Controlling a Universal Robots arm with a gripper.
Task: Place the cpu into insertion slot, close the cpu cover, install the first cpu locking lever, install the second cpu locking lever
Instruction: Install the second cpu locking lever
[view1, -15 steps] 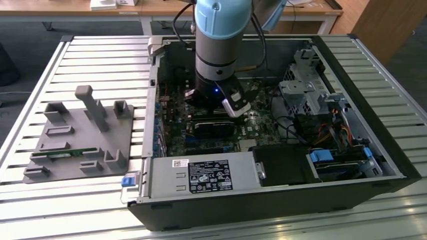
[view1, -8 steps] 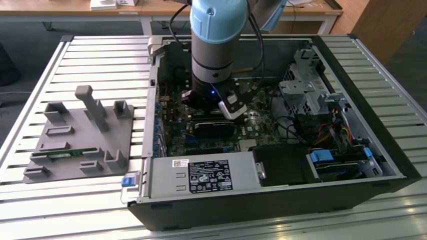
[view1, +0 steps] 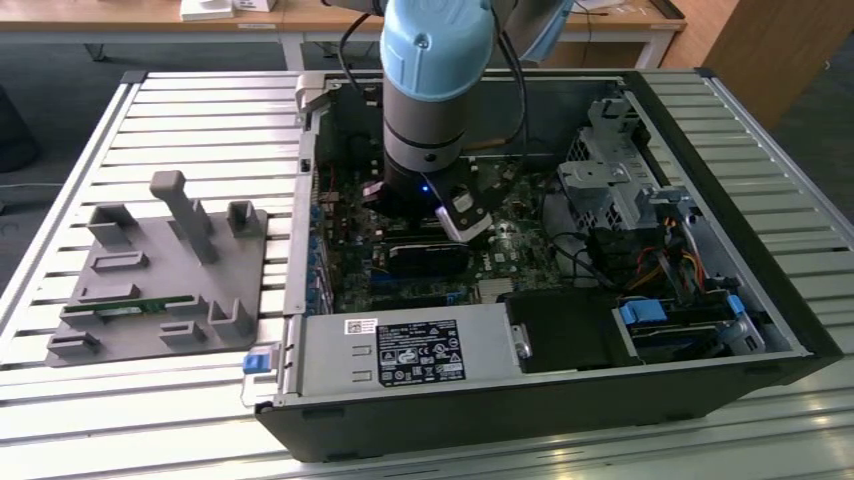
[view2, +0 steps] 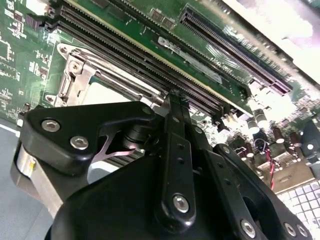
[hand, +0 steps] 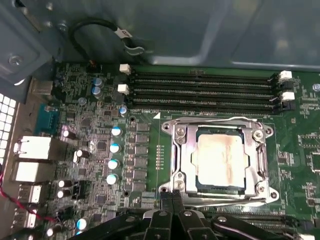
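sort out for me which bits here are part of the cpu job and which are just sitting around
Part of the job:
- cpu, seated in the insertion slot
- cpu cover, down around the cpu
- gripper, at the socket's edge

Just lying about:
- memory slots
- grey fixture tray outside the case
- blue drive bracket
- power supply

exterior view high, wrist views near motherboard (hand: 100, 150)
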